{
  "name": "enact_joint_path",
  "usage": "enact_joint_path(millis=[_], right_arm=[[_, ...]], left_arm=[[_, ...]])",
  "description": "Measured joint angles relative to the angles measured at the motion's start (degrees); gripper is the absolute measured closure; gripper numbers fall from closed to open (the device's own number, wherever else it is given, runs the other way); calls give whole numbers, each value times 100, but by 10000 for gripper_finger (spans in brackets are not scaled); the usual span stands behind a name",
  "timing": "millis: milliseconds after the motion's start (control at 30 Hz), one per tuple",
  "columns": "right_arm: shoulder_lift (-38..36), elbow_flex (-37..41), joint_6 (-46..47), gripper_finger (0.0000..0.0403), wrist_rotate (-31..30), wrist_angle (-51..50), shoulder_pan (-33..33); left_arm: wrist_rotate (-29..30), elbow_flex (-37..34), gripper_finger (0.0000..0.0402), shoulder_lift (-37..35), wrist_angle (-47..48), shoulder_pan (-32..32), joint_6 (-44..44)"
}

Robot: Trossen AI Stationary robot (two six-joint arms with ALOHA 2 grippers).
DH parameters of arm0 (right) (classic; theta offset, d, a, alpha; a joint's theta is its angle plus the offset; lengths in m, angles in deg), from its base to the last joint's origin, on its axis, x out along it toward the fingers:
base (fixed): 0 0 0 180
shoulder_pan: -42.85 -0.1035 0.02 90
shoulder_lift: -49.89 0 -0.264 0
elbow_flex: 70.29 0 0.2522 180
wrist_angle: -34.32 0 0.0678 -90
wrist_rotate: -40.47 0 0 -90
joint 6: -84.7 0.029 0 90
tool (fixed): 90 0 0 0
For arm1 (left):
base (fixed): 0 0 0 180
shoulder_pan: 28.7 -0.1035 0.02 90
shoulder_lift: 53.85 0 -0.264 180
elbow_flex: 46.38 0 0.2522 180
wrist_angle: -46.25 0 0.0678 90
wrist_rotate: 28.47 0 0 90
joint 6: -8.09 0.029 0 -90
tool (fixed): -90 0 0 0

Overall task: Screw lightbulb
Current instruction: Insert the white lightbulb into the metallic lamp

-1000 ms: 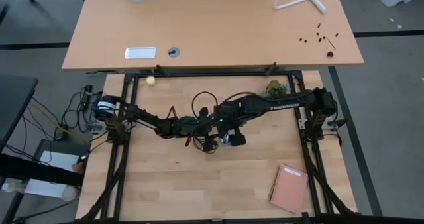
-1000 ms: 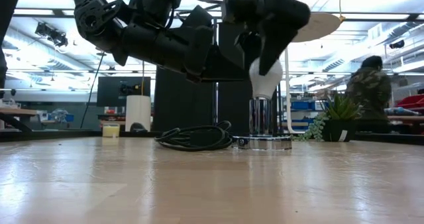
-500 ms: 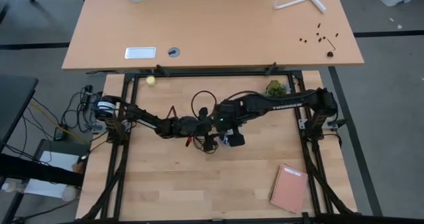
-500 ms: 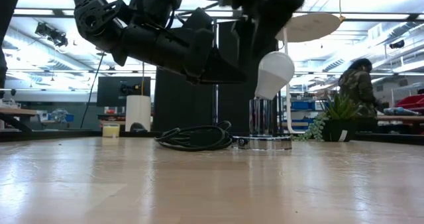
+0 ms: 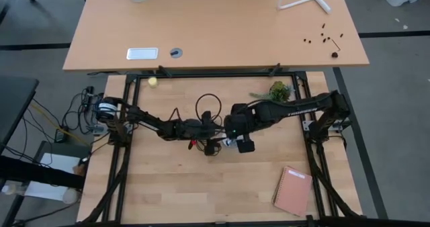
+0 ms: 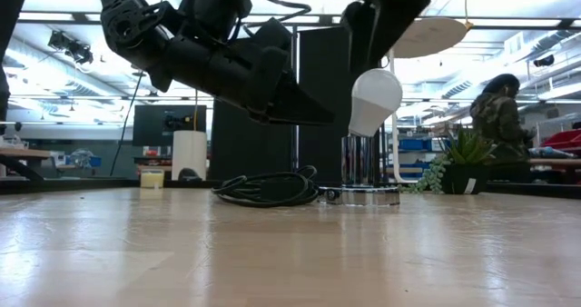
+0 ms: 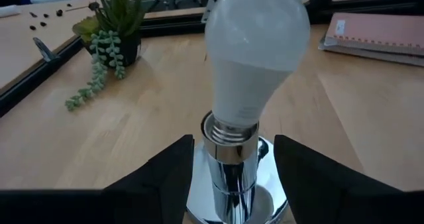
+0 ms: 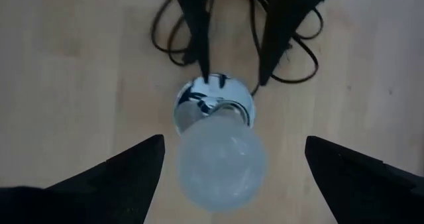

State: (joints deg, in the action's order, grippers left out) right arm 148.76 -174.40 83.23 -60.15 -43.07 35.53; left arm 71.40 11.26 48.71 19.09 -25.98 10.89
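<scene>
1. The left gripper [image 7: 232, 177] reaches in low from the left arm's side, its fingers [image 7: 162, 177] standing either side of the chrome socket [image 6: 360, 166] — whether they press the metal or only flank it, I cannot tell.
2. The right gripper [image 8: 228, 168] hangs above, fingers [image 8: 116, 171] spread wide, clear of the lightbulb [image 6: 372, 100].
3. The lightbulb sits tilted in the socket's mouth at mid-table — its screw base partly hidden inside.
4. In the high view, both arms cover bulb and socket.
</scene>
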Motion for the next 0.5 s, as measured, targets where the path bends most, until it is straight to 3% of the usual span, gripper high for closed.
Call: enact_joint_path(millis=[500], right_arm=[[-357,710,108,30,-283,558,-88]], left_arm=[[87,0,119,-4,82,114,33]])
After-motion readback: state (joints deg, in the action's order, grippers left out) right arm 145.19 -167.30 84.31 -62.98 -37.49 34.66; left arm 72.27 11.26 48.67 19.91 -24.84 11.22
